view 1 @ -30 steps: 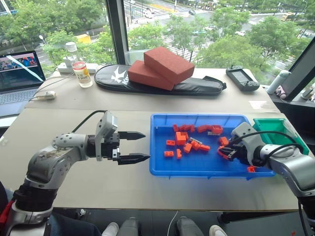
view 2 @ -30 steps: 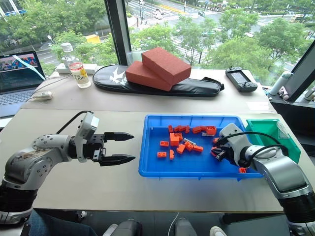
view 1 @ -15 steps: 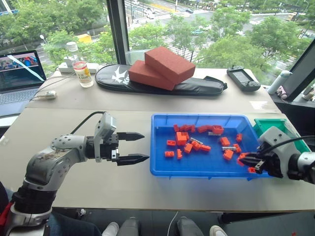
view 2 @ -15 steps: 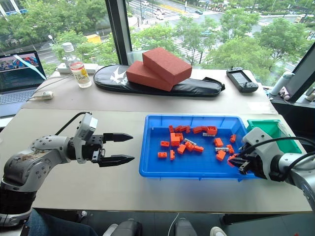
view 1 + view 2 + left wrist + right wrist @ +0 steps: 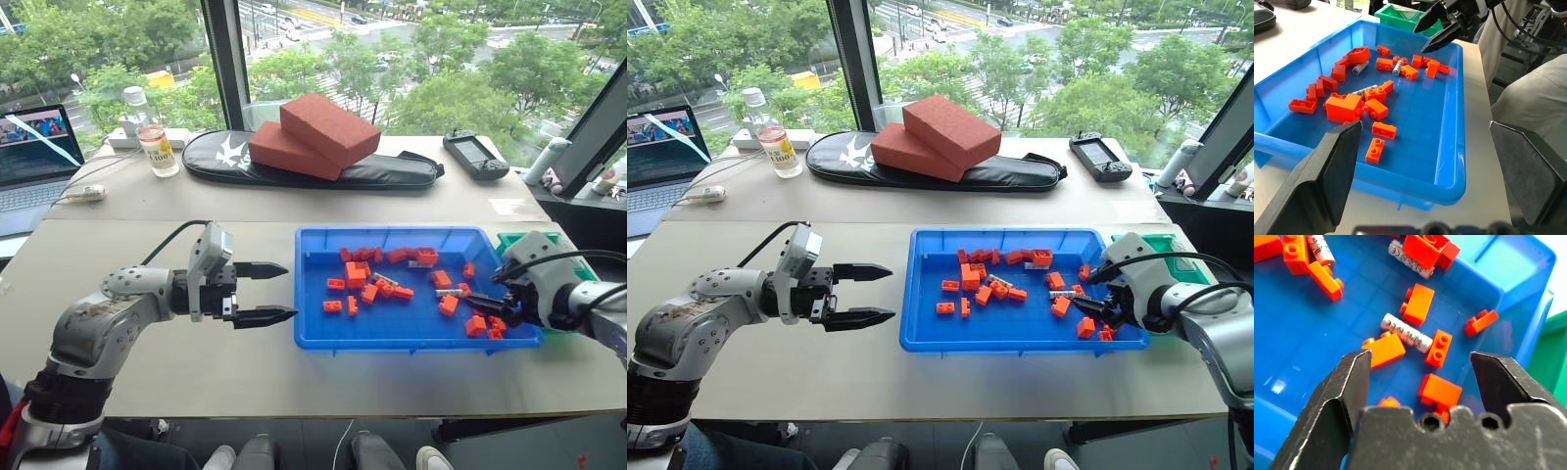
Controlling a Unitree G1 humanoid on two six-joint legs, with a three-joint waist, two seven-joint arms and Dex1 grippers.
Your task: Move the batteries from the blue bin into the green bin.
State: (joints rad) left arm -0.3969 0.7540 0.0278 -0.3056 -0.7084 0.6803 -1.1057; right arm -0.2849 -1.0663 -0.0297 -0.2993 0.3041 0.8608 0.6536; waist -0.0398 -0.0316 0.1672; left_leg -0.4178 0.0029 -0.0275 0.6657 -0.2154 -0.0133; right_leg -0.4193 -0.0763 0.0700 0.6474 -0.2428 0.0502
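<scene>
Risk: right pincer (image 5: pixel 1420 367), jaws apart and empty over the blue bin (image 5: pixel 313 338), has a battery (image 5: pixel 1404 332) just ahead wedged between orange blocks (image 5: pixel 1418 304), so closing could grab a block instead; left pincer (image 5: pixel 274 292) idles with jaws apart.

Two bins stand on the bench: one blue bin (image 5: pixel 312 294) and one green bin (image 5: pixel 1400 14). Three batteries (image 5: pixel 1404 332) can be made out in the blue bin, among roughly twenty orange blocks (image 5: pixel 1343 106). Behind lie two red bricks (image 5: pixel 333 127), one bottle (image 5: pixel 157 147), one laptop (image 5: pixel 34 162) and one handheld controller (image 5: pixel 477 155).
</scene>
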